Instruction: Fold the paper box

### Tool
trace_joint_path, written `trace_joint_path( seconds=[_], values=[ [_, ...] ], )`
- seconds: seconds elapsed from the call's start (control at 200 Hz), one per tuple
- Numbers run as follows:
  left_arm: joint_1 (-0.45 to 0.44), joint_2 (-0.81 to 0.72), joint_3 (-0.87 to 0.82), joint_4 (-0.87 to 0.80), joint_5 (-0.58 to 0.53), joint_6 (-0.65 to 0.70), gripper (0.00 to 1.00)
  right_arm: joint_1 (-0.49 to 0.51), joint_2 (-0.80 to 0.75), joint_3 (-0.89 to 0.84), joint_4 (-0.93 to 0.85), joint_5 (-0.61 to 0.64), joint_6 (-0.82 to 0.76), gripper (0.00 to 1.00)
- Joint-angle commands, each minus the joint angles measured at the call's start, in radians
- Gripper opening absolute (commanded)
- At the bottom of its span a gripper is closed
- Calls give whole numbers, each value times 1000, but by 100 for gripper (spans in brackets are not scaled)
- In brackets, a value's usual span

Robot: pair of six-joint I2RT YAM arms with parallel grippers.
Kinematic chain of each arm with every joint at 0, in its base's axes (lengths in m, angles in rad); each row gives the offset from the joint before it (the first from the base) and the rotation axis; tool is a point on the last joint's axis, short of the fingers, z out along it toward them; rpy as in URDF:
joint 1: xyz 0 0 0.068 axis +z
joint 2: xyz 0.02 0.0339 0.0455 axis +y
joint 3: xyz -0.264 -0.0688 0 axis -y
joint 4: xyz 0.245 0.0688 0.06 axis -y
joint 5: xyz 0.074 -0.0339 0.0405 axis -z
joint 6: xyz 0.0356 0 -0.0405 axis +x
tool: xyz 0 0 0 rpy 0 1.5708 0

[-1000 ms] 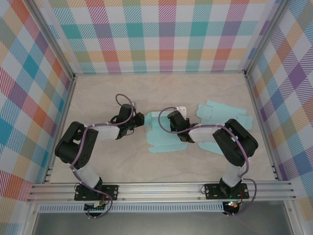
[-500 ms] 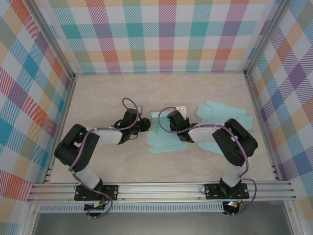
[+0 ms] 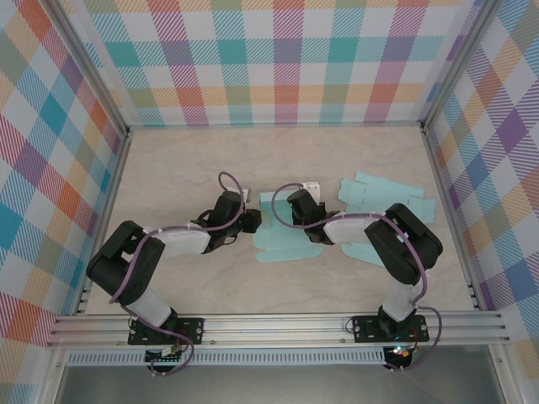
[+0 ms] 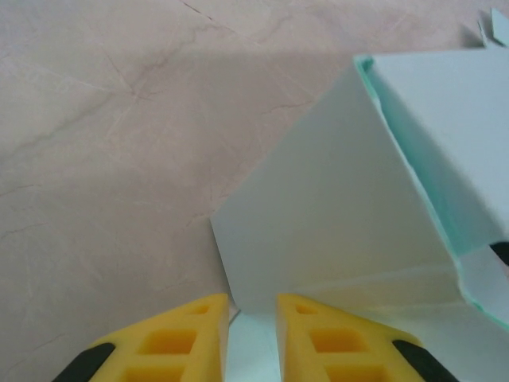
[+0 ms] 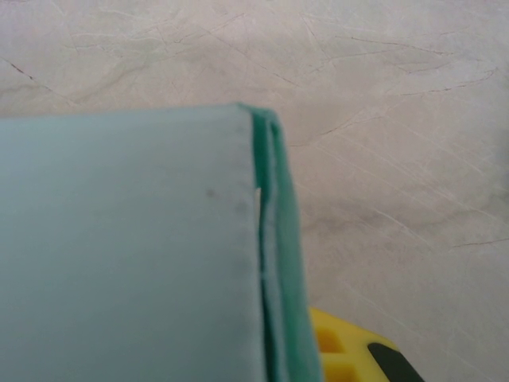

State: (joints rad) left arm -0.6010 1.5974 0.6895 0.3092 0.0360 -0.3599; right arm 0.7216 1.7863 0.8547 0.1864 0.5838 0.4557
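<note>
From above, I am reaching my left gripper (image 3: 253,220) in against the left edge of the paper box (image 3: 282,234). The box is lying near the middle of the table (image 3: 168,168), with one panel standing up at its far side. A second ago this gripper was hanging just left of the box. It has swung a little right and nearer, so it is now arriving at the flap I mean to work next. My right gripper (image 3: 291,210) has not moved and is staying at the raised panel. A second flat blank (image 3: 383,200) is lying apart to the right, untouched.

Through the left wrist, my yellow fingers (image 4: 195,338) are standing slightly parted. They have just been easing apart, and the near corner of a pale, lifted flap (image 4: 318,223) is dropping into the gap between them. I judge nothing is gripped here yet. I am lining up to take that flap's edge.

Through the right wrist, the green panel (image 5: 127,255) is sitting very close, with its doubled edge (image 5: 274,263) running down beside my one visible yellow finger (image 5: 350,354). These jaws are pressed together, and I judge they are pinching that panel to keep it upright. The fold is only partly made, and I am about to need a clean bite on the flap without dragging the box.
</note>
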Motion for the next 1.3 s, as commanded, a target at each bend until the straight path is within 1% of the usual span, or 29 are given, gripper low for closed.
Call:
trace_joint_path(
  seconds=[0.0, 0.205, 0.415, 0.55, 0.695, 0.925, 1.035, 1.07, 1.185, 1.295],
  values=[
    [-24, -14, 17, -21, -22, 54, 25, 7, 19, 2, -23, -17, -9, 0],
    [-43, -13, 26, -34, -51, 86, 26, 8, 16, -5, -19, -21, -8, 0],
    [-62, -10, 41, -37, -62, 131, 31, 7, 17, -6, -17, -28, -8, 0],
    [-63, 8, 50, -19, -127, 132, 31, 7, 11, -14, -12, -39, -9, 0],
    [-68, 34, 49, 48, -189, 131, 30, 7, 1, -28, 6, -55, -14, 0],
    [-98, 79, 57, 153, -292, 173, 25, 7, -11, -38, 7, -68, -9, 0],
    [-120, 101, 59, 199, -360, 204, 22, 7, -9, -41, 9, -77, -9, 0],
    [-125, 107, 60, 211, -382, 210, 20, 6, -9, -42, 10, -80, -10, 0],
    [-137, 128, 65, 236, -461, 202, 11, 8, -6, -43, 12, -90, -7, 0],
    [-140, 142, 65, 265, -516, 186, 7, 9, -2, -45, 12, -100, -1, 0]
  ],
)
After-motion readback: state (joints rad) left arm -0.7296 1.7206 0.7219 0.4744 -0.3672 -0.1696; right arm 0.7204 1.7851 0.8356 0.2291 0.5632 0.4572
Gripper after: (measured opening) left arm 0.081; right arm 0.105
